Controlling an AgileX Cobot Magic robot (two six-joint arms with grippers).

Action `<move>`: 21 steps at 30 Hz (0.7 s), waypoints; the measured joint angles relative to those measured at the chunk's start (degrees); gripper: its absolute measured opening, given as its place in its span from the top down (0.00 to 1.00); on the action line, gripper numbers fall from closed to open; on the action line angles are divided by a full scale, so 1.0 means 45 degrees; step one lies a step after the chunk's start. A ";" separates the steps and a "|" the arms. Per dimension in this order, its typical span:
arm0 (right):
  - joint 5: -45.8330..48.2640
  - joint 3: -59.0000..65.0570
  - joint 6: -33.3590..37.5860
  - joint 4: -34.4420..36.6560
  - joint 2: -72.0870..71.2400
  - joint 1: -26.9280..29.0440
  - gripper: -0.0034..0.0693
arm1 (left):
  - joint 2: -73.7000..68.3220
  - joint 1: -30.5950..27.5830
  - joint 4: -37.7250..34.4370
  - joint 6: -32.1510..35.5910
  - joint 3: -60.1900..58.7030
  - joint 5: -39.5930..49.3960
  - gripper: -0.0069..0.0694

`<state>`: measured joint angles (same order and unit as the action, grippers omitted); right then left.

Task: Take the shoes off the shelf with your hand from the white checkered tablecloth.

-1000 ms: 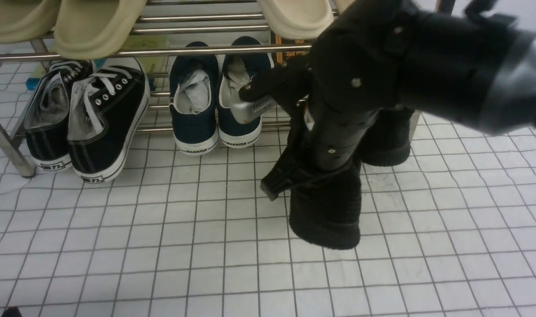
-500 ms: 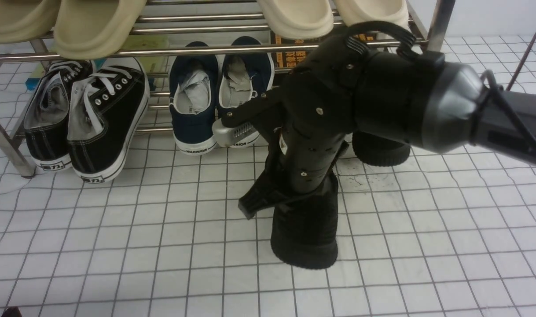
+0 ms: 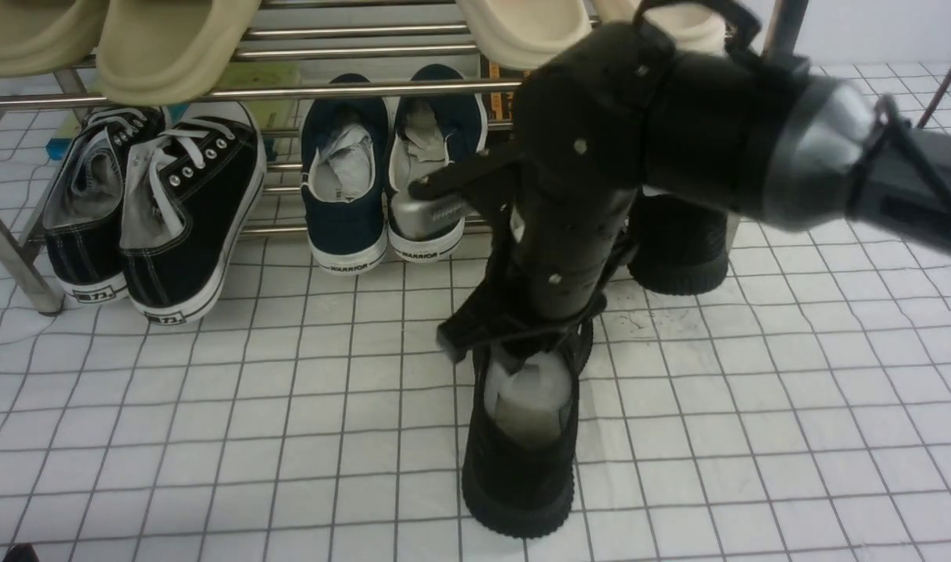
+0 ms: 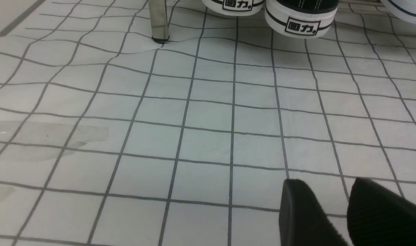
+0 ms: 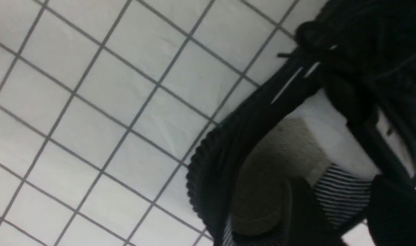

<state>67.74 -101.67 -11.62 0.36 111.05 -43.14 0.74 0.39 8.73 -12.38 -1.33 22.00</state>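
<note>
One all-black knit shoe (image 3: 522, 468) stands on the white checkered tablecloth (image 3: 210, 437) in front of the shelf, heel toward me, its white paper stuffing (image 3: 530, 394) showing. My right gripper (image 3: 522, 343) is right above it. In the right wrist view my right gripper (image 5: 341, 212) is half open at the collar wall of that shoe (image 5: 228, 143), one finger inside and one outside. The other black shoe (image 3: 678, 242) stands at the right end of the chrome shelf (image 3: 288, 90), partly hidden by my arm. My left gripper (image 4: 334, 194) hovers low over the cloth, jaws apart and empty.
Black canvas sneakers with white soles (image 3: 179, 211) and navy WARRIOR slip-ons (image 3: 343, 187) stand on the lower tier. Beige slippers (image 3: 163, 47) lie on the upper tier. A shelf post (image 4: 159, 20) and the canvas sneakers' heels (image 4: 293, 20) are ahead of my left gripper.
My right gripper has pulled the black shoe away from the shelf toward me. The arm has come down a little, so the shoe's opening and paper stuffing now show.
</note>
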 joint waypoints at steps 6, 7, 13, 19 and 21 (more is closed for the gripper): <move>-0.0232 -0.0906 0.0214 -0.1041 -0.0168 0.1634 0.95 | 0.0000 0.0000 0.0000 0.0000 0.0000 0.0000 0.60; -0.0409 -0.0938 0.0214 -0.1397 -0.0168 0.2011 0.97 | 0.0000 0.0000 0.0000 0.0000 0.0000 0.0000 0.60; -0.1634 -0.0938 0.0316 -0.2222 -0.0168 0.2932 0.85 | 0.0000 0.0000 0.0000 0.0000 0.0000 0.0000 0.60; -0.2405 -0.0968 0.0173 -0.2390 -0.0021 0.3315 0.59 | 0.0000 0.0000 0.0000 0.0000 0.0000 0.0000 0.60; -0.2634 -0.0976 0.0083 -0.2536 0.0350 0.3390 0.47 | 0.0000 0.0000 0.0000 0.0000 0.0000 0.0000 0.60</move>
<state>55.89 -106.06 -11.25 -11.05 112.62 -27.88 0.74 0.39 8.73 -12.38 -1.33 22.00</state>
